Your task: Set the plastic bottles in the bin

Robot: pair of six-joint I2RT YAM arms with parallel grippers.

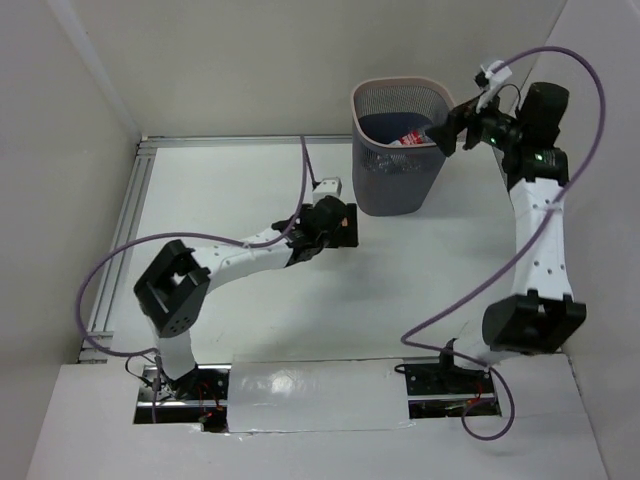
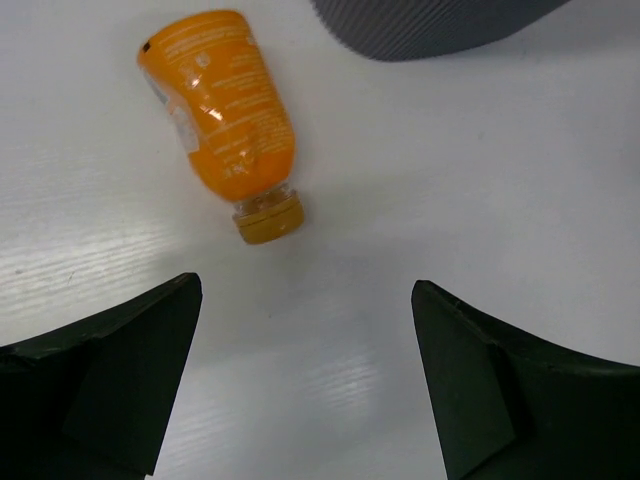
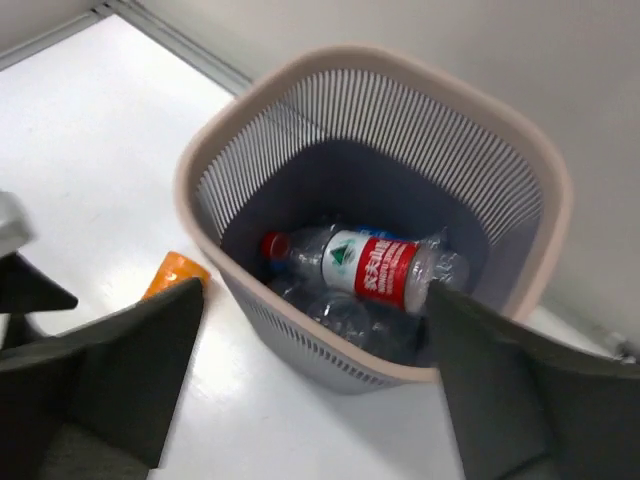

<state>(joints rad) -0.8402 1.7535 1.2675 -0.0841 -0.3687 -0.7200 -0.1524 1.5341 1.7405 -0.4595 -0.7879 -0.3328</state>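
Note:
An orange plastic bottle (image 2: 225,110) lies on its side on the white table, its orange cap (image 2: 270,218) pointing at my left gripper (image 2: 305,340). That gripper is open and empty, just short of the cap. In the top view my left gripper (image 1: 345,222) covers this bottle. The grey mesh bin (image 1: 398,145) with its pale pink rim (image 3: 205,150) stands at the far middle. In it lie a clear bottle with a red label (image 3: 370,265) and other clear bottles (image 3: 340,312). My right gripper (image 3: 315,350) is open and empty, above the bin's right rim (image 1: 443,130). The orange bottle (image 3: 172,275) lies left of the bin.
The bin's base (image 2: 440,25) is just beyond the orange bottle. An aluminium rail (image 1: 128,230) runs along the table's left and back edges. White walls close in on the left, back and right. Purple cables (image 1: 590,80) loop from both arms.

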